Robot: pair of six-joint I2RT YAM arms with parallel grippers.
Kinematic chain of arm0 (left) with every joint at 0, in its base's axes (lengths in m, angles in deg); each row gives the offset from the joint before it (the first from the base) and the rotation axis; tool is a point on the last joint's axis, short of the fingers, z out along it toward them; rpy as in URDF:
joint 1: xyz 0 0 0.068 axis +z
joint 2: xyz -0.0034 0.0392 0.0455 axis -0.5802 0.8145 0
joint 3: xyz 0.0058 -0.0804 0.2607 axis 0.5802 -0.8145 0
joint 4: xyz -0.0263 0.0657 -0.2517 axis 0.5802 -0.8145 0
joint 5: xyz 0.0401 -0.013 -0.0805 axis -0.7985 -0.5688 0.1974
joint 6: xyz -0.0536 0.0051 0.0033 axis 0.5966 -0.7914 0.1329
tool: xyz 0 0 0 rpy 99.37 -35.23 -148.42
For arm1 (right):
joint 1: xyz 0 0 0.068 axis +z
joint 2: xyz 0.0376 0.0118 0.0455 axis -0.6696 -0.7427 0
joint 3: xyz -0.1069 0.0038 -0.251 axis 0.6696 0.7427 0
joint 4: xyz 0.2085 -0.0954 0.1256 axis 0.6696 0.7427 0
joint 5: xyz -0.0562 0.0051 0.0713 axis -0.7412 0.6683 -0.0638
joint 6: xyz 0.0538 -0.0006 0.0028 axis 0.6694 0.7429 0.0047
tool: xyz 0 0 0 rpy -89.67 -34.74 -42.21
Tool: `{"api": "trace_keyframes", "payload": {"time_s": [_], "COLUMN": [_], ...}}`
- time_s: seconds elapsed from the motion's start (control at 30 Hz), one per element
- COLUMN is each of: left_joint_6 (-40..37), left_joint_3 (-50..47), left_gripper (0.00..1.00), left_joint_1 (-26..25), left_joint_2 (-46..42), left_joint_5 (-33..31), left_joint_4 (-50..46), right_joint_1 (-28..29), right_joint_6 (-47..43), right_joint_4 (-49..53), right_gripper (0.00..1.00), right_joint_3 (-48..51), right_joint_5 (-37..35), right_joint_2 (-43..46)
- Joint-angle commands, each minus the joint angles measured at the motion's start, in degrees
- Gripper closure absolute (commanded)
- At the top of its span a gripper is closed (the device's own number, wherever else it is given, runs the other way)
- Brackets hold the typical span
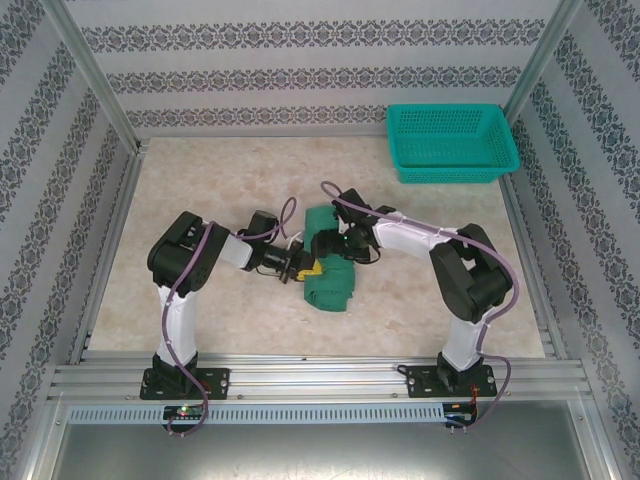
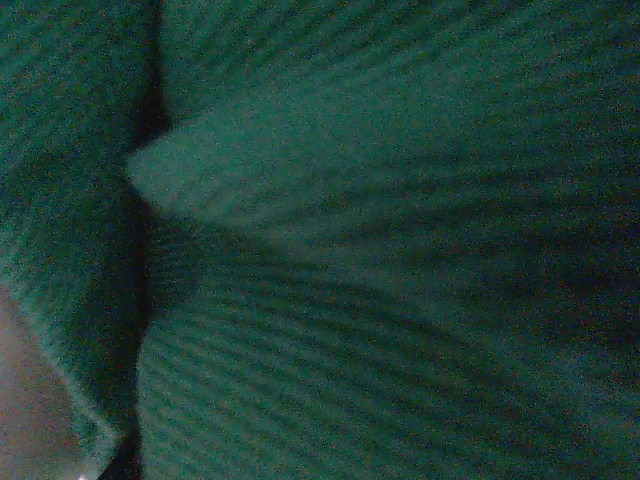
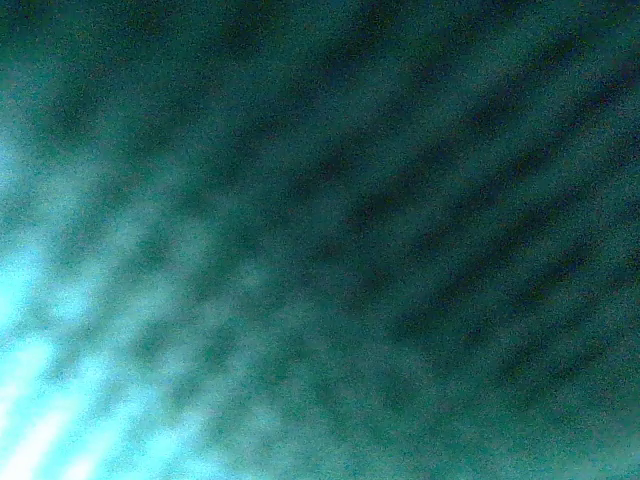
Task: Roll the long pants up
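Fingers | left fingers point(image 1: 304, 268) and right fingers point(image 1: 337, 243) press into cloth from either side; how far open, or whether gripping, I cannot tell | pants point(image 1: 335, 288) sit as a bundled green roll mid tabletop point(image 1: 200, 190), between them | risk: uneven release likely lets the soft roll spring loose and unwind

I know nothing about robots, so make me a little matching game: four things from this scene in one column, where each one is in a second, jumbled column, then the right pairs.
Things
1. long pants
2. teal mesh basket
3. left claw
4. right claw

Places
a. meets the pants from the left side
b. far right corner of the table
c. bunched up mid-table
d. meets the pants from the right side

Pairs: 1-c, 2-b, 3-a, 4-d
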Motion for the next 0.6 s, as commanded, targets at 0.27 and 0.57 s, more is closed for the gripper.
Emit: {"api": "trace_keyframes", "payload": {"time_s": [0.27, 0.57], "left_joint_6": [-13.9, -27.6], "left_joint_3": [5.7, 24.7], "left_gripper": [0.92, 0.59], "left_joint_1": [1.2, 8.5], "left_joint_2": [-13.2, -35.9], "left_joint_5": [-12.2, -29.3], "left_joint_4": [-23.5, -54.0], "right_joint_1": [2.0, -6.8], "right_joint_6": [1.9, -1.5], "right_joint_4": [3.3, 13.1], "right_gripper": [1.00, 1.00], "right_joint_3": [3.6, -4.5], "right_joint_5": [1.1, 0.4], "right_joint_2": [-8.7, 1.1]}}
